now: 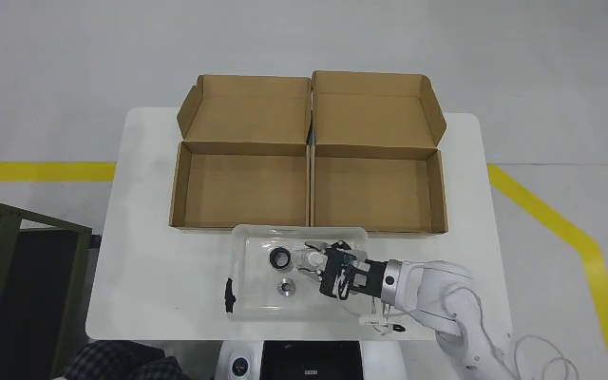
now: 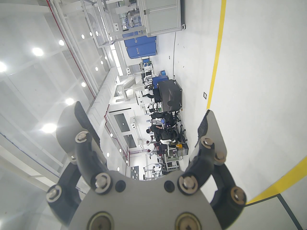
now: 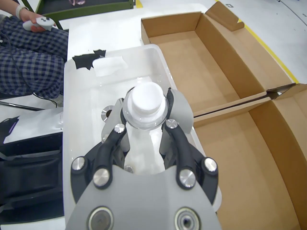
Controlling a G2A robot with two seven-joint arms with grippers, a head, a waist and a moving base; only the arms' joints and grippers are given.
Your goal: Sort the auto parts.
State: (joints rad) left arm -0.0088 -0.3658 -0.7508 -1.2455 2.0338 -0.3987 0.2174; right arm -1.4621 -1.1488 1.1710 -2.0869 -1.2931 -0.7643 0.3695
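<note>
As the top view shows, two open boxes stand side by side on the table [image 1: 142, 237]: the left box [image 1: 239, 190] and the right box [image 1: 375, 195], walls touching. Just in front of them, across their seam, sits a clear bin [image 1: 255, 275]. From left to right, it carries black tape [image 1: 229, 294] on its left wall, then holds a black ring [image 1: 281, 257] with a metal disc [image 1: 286, 288] nearer the robot. The right gripper [image 1: 320, 265] reaches over the bin from the right, jaws pinching a white part above it by its sides.

The right wrist view resolves that part as a stepped white cap over a clear flange and shows a white label [image 3: 109, 66] beside the tape. The top view does not resolve these details.

The left wrist view presents the left gripper [image 2: 144, 111], jaws spread wide, facing a hall floor [image 2: 259, 72].
</note>
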